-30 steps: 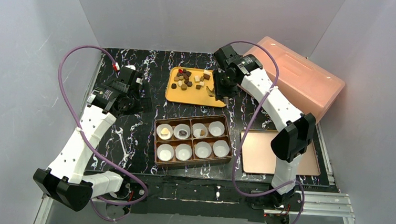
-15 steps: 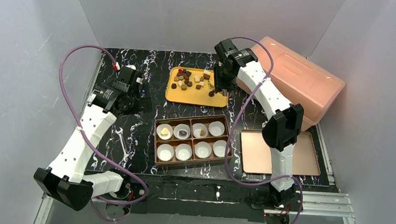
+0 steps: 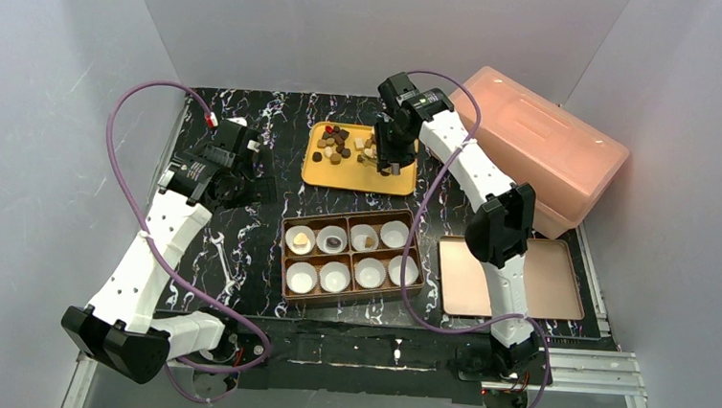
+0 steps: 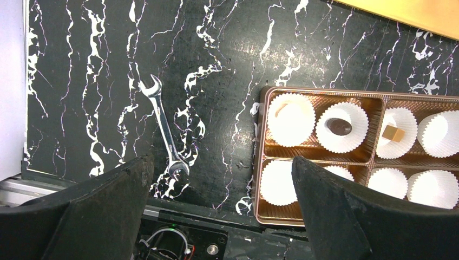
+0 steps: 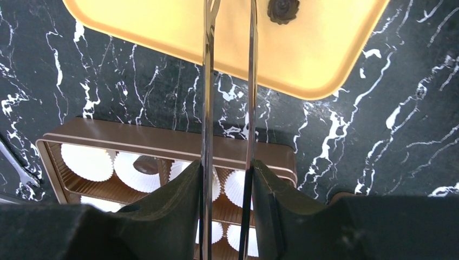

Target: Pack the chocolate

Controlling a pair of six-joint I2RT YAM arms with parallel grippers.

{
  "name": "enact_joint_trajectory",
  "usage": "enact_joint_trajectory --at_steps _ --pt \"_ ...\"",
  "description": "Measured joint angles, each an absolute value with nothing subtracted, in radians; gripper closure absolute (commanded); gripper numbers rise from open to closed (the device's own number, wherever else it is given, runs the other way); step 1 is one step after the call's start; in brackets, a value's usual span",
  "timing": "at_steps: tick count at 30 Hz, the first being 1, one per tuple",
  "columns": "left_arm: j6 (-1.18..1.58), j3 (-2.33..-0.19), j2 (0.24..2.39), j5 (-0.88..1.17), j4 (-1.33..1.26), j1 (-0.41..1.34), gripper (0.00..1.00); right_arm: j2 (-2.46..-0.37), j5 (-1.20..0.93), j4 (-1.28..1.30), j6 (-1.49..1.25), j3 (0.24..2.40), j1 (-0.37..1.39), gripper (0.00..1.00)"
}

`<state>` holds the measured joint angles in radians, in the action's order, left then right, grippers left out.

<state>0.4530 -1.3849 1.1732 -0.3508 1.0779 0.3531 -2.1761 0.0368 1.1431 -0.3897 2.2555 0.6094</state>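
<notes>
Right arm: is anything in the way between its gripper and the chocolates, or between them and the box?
Nothing visible. The right gripper holds thin metal tweezers over the yellow plastic tray, beside a dark round chocolate. Only bare black marble tabletop separates the tray from the brown compartment box.

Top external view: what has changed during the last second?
The right end effector, holding tweezers, moved left from the yellow tray's right edge to over the chocolate pieces. No piece was visibly taken. The left end effector and the cup box stayed in place.
</notes>
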Motion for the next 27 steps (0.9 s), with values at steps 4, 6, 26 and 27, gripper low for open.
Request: enact_joint_trajectory --at_steps 4,6,26,27 --pt "0.453 -1.385 1.173 -0.351 1.078 0.35 0.0 -2.207 0.022 1.138 -0.392 2.271 0.612 0.55" --pt "0.453 -1.385 1.173 -0.351 1.078 0.349 0.0 -2.221 0.02 1.137 -0.393 2.275 0.616 0.55" --pt "0.453 -1.385 1.173 -0.351 1.087 0.348 0.01 -2.287 0.019 1.127 -0.397 2.321 0.617 0.65" --pt "0.453 -1.385 1.173 -0.351 1.088 0.348 0.01 -2.288 0.019 1.127 -0.397 2.321 0.617 0.66"
